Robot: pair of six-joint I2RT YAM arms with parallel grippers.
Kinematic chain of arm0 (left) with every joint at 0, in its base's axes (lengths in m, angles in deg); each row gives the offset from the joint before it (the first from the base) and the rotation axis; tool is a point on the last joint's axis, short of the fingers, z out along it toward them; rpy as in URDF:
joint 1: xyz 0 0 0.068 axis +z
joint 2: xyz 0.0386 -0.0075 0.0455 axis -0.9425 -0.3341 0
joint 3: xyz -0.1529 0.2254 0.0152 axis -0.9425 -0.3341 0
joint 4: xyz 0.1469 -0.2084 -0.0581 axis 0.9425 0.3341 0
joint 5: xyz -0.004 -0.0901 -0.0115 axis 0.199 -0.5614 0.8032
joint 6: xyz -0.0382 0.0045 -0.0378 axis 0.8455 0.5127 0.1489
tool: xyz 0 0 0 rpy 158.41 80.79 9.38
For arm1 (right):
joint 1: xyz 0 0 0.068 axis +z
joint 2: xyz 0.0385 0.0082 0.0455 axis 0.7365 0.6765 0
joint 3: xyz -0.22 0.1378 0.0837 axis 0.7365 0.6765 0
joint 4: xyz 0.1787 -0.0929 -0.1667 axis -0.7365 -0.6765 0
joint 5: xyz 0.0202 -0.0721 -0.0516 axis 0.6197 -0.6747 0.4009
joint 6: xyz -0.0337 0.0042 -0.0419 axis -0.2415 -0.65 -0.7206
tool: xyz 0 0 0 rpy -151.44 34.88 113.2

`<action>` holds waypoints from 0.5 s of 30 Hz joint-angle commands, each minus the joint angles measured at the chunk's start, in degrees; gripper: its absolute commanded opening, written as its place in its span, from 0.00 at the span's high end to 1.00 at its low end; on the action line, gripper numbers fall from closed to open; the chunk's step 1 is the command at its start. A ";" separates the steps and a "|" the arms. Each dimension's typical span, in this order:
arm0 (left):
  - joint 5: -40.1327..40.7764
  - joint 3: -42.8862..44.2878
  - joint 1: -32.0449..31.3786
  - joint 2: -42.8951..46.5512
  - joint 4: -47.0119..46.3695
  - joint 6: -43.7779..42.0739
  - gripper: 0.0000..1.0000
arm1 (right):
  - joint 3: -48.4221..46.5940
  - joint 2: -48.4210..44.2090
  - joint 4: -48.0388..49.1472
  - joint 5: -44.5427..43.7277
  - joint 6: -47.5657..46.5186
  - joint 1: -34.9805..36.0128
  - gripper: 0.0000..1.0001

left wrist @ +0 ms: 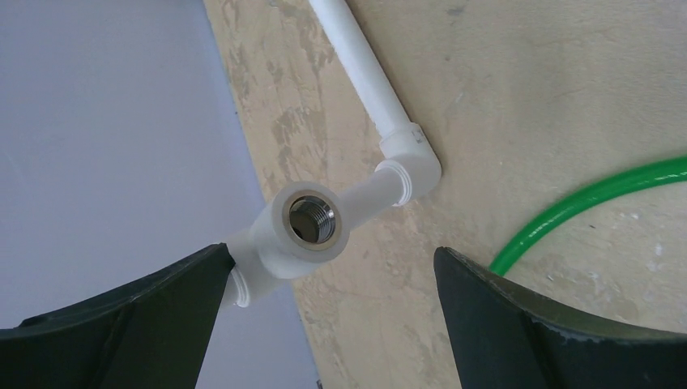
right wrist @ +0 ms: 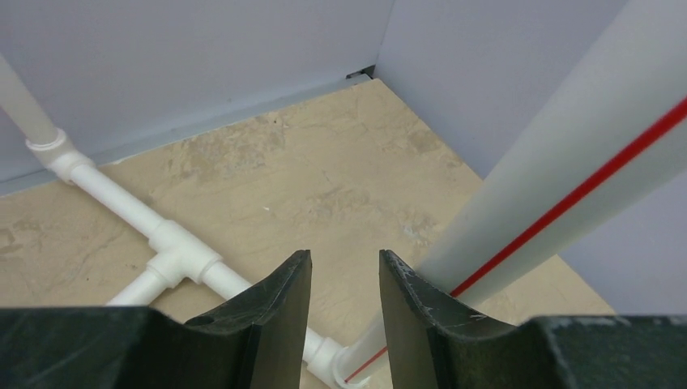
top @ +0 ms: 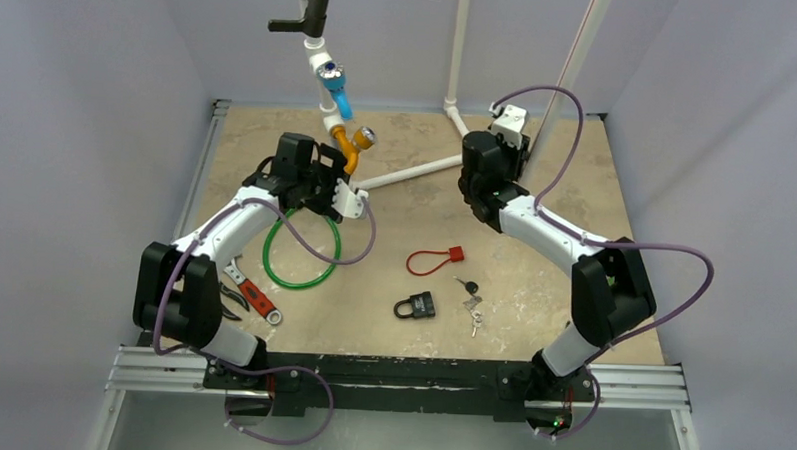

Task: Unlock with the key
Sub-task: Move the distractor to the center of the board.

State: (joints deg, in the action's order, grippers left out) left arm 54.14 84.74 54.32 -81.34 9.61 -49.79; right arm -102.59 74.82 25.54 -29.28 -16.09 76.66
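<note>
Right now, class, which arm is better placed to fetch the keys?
Probably right: the keys lie right of the padlock, on that arm's half; left gripper and right gripper both hang empty.

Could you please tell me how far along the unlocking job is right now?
Nothing looks done: the padlock lies on the table, shackle apparently closed, the keys beside it, apart. Nothing is in hand: the left end effector is open and empty above the pipe, the right end effector empty too. Left: grasp the keys, insert, turn.

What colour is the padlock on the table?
The padlock is black. It shows best in the top view.
</note>
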 commanded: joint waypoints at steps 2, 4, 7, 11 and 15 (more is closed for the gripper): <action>4.90 7.62 1.73 -5.29 -5.60 3.37 0.00 | 3.64 -5.68 -6.25 -5.20 6.90 -2.27 0.64; 4.65 9.23 1.83 -7.01 -5.27 3.34 0.00 | 4.73 -6.83 -7.51 -4.79 8.10 -2.71 0.64; 4.00 10.31 1.57 -8.31 -4.63 2.85 0.00 | 5.37 -7.14 -7.55 -3.25 8.03 -3.08 0.62; 4.09 10.34 0.10 -6.57 1.45 3.73 0.00 | 2.70 -5.64 -10.09 -0.03 9.41 -3.22 0.59; 2.78 6.73 -2.69 0.62 13.91 3.05 0.00 | -0.49 -5.78 -15.47 4.98 12.26 -3.22 0.45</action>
State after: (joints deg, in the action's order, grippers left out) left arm 56.17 92.83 53.55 -88.39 11.80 -47.99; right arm -99.57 70.06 17.41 -24.56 -6.13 75.83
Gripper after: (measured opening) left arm 0.998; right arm 0.477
